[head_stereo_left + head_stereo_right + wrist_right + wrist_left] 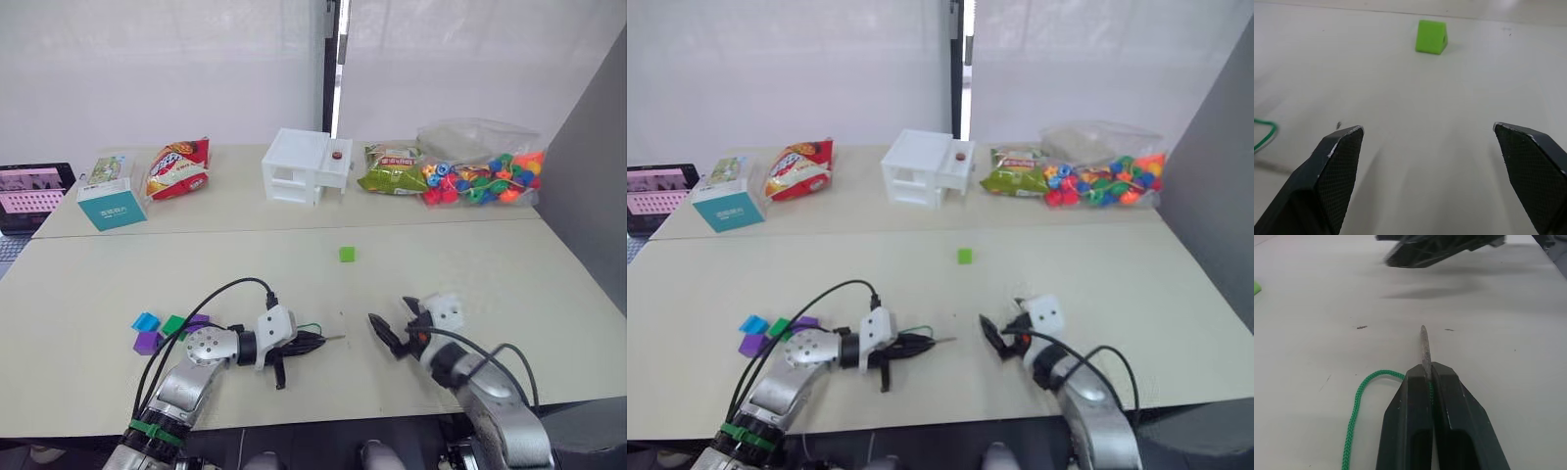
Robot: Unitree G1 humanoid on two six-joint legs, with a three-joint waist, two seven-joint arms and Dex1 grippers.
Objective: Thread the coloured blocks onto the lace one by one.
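Just left of the left gripper's (312,342) wrist, the blue, dark green and purple blocks (168,330) are mostly in plain view, with only one purple block partly covered. That gripper lies low over the table (549,284), clamped on the lace (1354,413) with the dark tip poking out toward the right gripper (1436,134). The right one hangs wide open and empty, with the light green block (1431,36) well ahead of it.
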